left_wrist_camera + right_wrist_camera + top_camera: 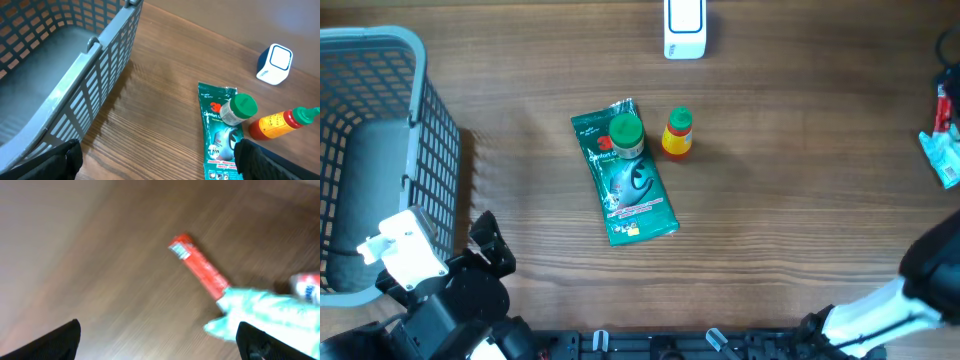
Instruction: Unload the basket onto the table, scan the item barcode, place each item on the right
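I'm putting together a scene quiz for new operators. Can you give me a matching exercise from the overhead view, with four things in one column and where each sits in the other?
Things:
1. grey plastic lattice basket
2. white box-shaped scanner
3. small clear jar with green lid
4. slim red packet

Places:
A. resting on the green foil packet
B. far left of the table
C. right edge of the table
D. far edge, near the middle

Pairs: 1-B, 2-D, 3-A, 4-C
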Robot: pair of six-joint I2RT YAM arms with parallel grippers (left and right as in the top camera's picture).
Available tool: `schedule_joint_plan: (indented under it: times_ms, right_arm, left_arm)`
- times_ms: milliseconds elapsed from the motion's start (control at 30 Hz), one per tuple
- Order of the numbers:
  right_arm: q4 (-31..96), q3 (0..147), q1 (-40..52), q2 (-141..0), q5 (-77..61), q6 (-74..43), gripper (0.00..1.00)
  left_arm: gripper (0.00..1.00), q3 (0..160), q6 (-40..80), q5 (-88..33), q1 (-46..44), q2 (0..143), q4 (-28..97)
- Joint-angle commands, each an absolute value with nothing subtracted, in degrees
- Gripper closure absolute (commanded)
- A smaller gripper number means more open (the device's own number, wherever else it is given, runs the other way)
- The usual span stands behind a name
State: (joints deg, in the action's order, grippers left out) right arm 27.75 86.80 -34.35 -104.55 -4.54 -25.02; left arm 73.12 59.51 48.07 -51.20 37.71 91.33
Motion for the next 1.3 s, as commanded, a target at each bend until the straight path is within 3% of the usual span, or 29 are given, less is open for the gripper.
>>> schedule_joint_plan:
  times_ms: [0, 200, 600, 1267]
  right_arm:
    - [34.4, 87.5, -31.2, -96.1, -9.8, -33.4, 0.00]
    - [44.2, 87.5, -24.0, -89.8, -17.3, -36.1, 0.00]
    - [54.0, 87.5, 2.7, -88.2, -18.5, -33.1, 0.00]
    - [57.9, 87.5, 5.8, -88.3, -18.5, -33.0, 0.00]
  left_arm:
    - [0.00, 73.1, 60.5, 48.4, -51.0, 37.9, 91.4]
    - [0.00, 73.1, 60.5, 48.4, -51.0, 37.9, 91.4]
    - [0.00, 73.1, 60.5, 48.4, -51.0, 37.9, 91.4]
    - [0.00, 73.1, 60.5, 48.4, -51.0, 37.9, 91.4]
